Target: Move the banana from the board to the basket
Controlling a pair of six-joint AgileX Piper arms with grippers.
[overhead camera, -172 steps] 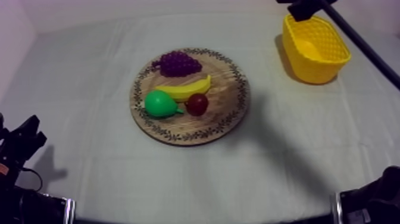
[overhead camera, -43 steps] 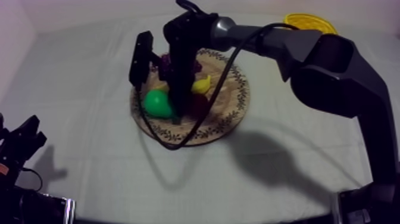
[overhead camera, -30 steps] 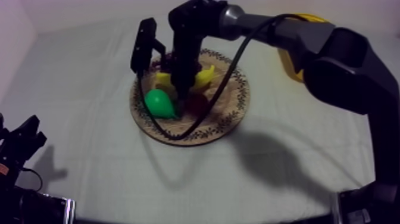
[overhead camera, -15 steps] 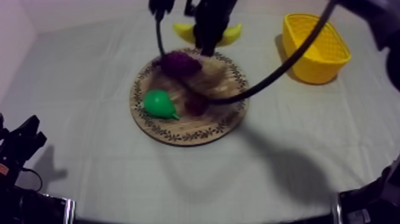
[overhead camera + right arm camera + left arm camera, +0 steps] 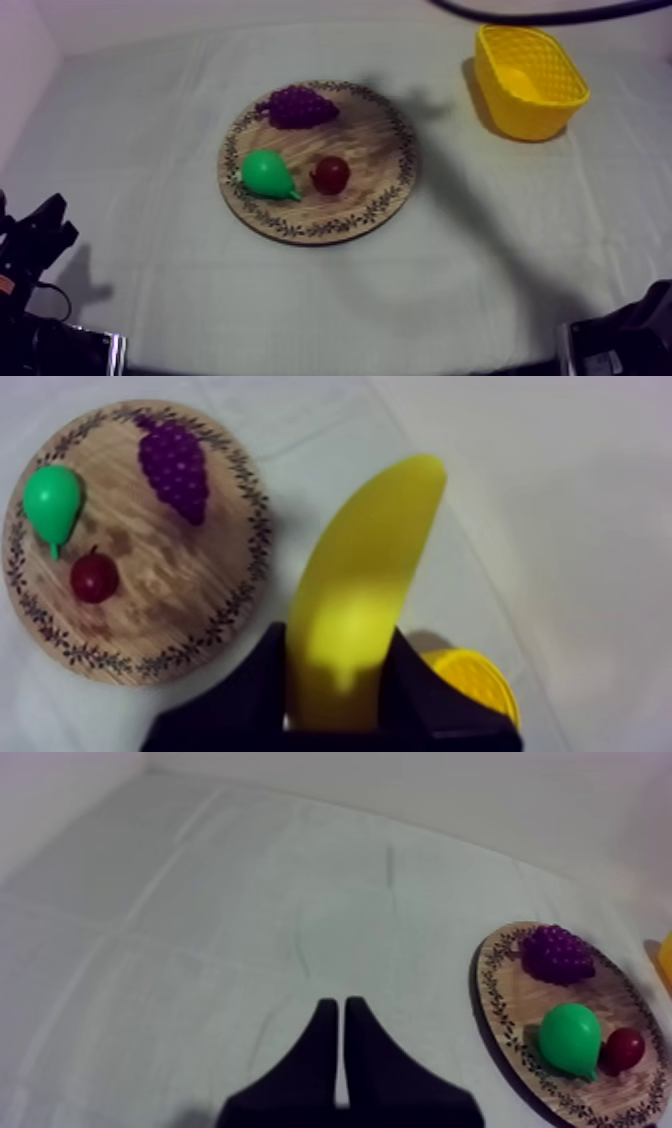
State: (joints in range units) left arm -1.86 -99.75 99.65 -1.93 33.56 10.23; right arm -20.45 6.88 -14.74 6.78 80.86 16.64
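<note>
My right gripper (image 5: 338, 711) is shut on the yellow banana (image 5: 360, 586), which hangs high over the cloth between the round wooden board (image 5: 215, 606) and the yellow basket (image 5: 478, 684). In the top view the board (image 5: 385, 195) holds a bunch of grapes (image 5: 296, 105), a green pear (image 5: 266, 173) and a small red fruit (image 5: 330, 174). The yellow basket (image 5: 529, 80) stands at the far right. My left gripper (image 5: 338, 1052) is shut on nothing and rests low at the left, well away from the board (image 5: 505, 1022).
A black part of the right arm (image 5: 540, 14) crosses the top view's upper edge above the basket. The arms' bases sit at the near left (image 5: 40, 300) and near right (image 5: 620, 340) of the table.
The right arm came down to the board, closed on the banana and lifted it up and back, out of the top view. The left arm has not moved.
</note>
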